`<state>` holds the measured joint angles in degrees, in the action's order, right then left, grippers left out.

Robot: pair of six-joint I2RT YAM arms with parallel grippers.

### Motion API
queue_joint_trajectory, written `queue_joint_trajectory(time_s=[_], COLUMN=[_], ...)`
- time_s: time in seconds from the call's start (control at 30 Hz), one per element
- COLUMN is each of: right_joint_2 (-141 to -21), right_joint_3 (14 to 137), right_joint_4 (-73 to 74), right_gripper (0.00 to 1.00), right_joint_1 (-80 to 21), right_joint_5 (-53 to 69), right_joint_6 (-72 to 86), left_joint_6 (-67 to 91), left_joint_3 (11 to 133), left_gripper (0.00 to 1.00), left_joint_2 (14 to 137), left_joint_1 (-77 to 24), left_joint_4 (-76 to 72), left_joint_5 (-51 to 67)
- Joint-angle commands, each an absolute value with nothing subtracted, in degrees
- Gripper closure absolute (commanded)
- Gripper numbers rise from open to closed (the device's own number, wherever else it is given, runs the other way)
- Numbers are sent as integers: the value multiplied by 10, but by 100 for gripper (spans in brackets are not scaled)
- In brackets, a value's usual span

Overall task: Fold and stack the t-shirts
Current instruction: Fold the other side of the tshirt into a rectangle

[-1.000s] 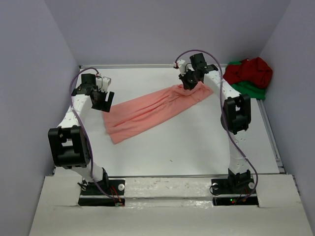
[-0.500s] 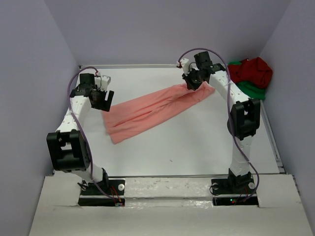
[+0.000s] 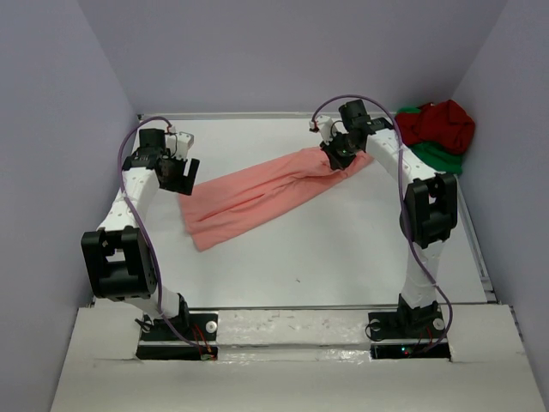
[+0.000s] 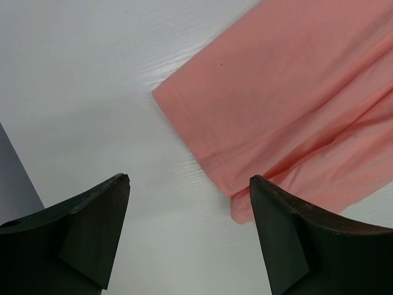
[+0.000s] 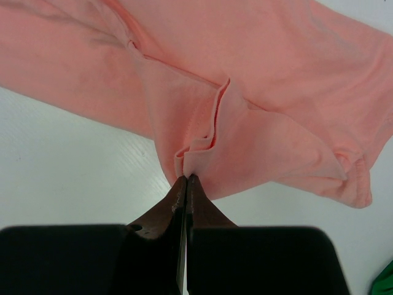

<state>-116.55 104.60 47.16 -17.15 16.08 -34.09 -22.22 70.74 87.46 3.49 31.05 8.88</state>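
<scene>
From its base at the near edge, the left arm rises, folds at the elbow and reaches forward along the left side of the table. The left gripper hangs with its jaws spread wide and nothing between them, just beside the hemmed left end of the salmon-pink t-shirt. That shirt lies as a long, loosely creased band running diagonally across the table, from near left to far right. The right arm stretches farther out, with its wrist tipped down. The right gripper is clamped tight on a pinched fold at the shirt's far-right end, the cloth gathered up into its tips. Beyond it, in the far right corner, the dark red t-shirt lies crumpled on the bright green t-shirt, apart from the pink one.
</scene>
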Motion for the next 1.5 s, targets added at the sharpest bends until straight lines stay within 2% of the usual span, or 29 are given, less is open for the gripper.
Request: queue_joint_trajectory(time_s=[0.0,0.17,0.57,1.37,1.4,1.47], right_joint_2=[-1150,-1175,-1273,-1405,-1406,-1401], right_joint_3=[1049,1077,1233,1326,1327,1324], right_joint_4=[477,477,475,472,475,477], right_gripper=[100,100,100,100,100,91], right_joint_1=[-166,-166,-166,-177,-177,-177], right_joint_5=[159,154,142,108,104,99], right_joint_6=[-347,-345,-326,-321,-322,-323], left_joint_6=[-228,-229,-233,-234,-235,-235], left_joint_3=[695,692,677,676,676,676], left_gripper=[11,11,11,11,11,11], left_joint_2=[840,836,825,828,829,827], left_joint_1=[34,34,34,34,34,34], left_joint_4=[316,314,307,308,308,308], left_joint_5=[98,95,89,101,101,105])
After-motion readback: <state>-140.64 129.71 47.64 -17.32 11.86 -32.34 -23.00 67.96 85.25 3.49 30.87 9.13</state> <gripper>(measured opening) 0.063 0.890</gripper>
